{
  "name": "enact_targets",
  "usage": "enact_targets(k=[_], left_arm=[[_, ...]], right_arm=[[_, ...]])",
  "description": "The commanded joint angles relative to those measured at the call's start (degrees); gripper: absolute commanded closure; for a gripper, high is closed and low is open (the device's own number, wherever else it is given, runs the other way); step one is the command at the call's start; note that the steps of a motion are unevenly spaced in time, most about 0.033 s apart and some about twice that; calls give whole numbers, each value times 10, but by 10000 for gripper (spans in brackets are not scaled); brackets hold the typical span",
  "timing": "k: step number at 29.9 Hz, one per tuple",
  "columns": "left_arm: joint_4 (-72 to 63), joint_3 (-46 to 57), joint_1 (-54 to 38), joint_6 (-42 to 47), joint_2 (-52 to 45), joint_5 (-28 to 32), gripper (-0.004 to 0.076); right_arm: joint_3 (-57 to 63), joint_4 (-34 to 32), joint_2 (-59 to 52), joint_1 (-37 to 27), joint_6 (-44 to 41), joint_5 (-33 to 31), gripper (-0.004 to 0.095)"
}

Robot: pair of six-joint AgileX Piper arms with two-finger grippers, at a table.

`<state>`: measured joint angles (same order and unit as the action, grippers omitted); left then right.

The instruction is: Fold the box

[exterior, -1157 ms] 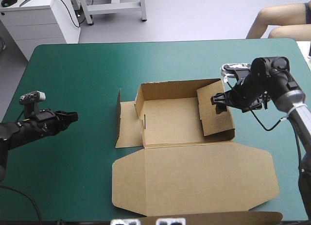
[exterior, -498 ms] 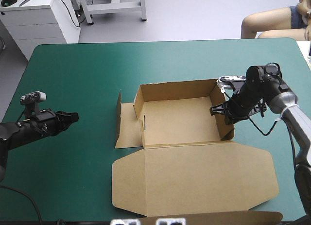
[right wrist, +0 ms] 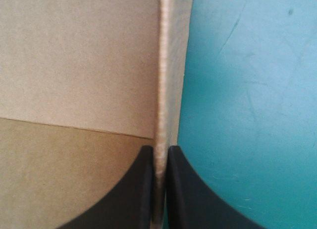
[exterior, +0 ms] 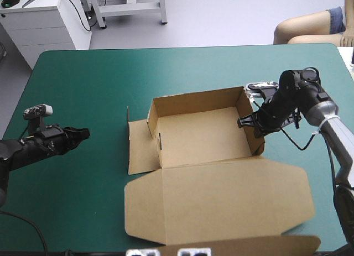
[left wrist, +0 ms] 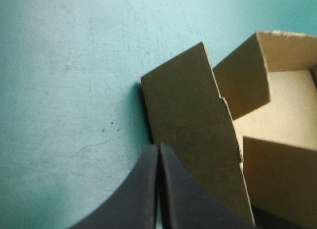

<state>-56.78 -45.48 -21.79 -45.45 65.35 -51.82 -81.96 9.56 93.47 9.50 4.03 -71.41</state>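
One wall pinched: right gripper (exterior: pixel 244 123) clamps the right wall of the box (exterior: pixel 199 137), apparently holding it upright; left gripper (exterior: pixel 84 132), fingers together, empty, waits well apart.

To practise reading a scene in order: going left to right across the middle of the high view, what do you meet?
The left gripper → the side flap of the box → the tray floor → the right gripper, shut on the right wall.
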Motion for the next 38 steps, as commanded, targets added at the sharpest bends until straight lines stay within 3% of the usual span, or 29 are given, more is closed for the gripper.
enact_targets(k=[1, 11, 31, 38], left_arm=[[-33, -18, 2, 1, -11, 2, 732], [-33, -18, 2, 1, -11, -2, 732], [-33, -18, 2, -14, -11, -1, 732], [-28, -18, 2, -11, -8, 55, 732]], right_arm=[[-62, 21, -44, -1, 6, -2, 922], [-130, 17, -63, -1, -1, -2, 922], [-135, -11, -62, -1, -14, 16, 922], [-135, -11, -62, -1, -17, 19, 922]])
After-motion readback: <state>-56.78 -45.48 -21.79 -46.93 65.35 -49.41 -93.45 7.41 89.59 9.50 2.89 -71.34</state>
